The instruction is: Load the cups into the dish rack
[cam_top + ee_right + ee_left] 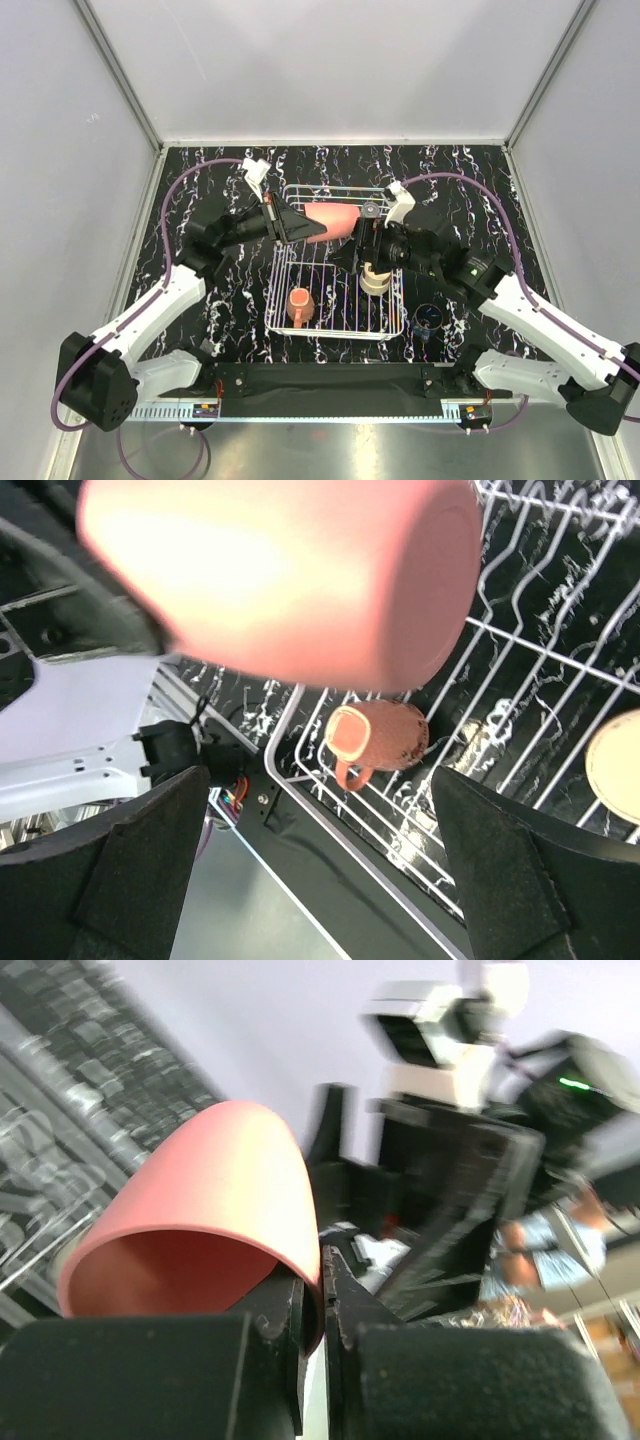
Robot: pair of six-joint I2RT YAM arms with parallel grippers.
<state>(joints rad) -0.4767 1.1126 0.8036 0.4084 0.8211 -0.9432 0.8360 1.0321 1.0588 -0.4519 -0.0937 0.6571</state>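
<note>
- Loading step: the left gripper [322, 1270] clamps the pink tumbler [335, 220] by its rim, above the dish rack [337, 333], centre of the top view.
- The right gripper [358, 250] is fully open and empty.
- Next move, likely: hand the tumbler over to the right gripper.

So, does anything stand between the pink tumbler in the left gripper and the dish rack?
Nothing visible lies directly under the pink tumbler; the dish rack bars there look bare. The open right gripper hovers close by its base, and the orange mug and cream cup sit nearer in the rack.

Mug [299, 304] near-left, cup [376, 279] right in rack [272, 290] (tumbler [332, 219] above far end)
</note>
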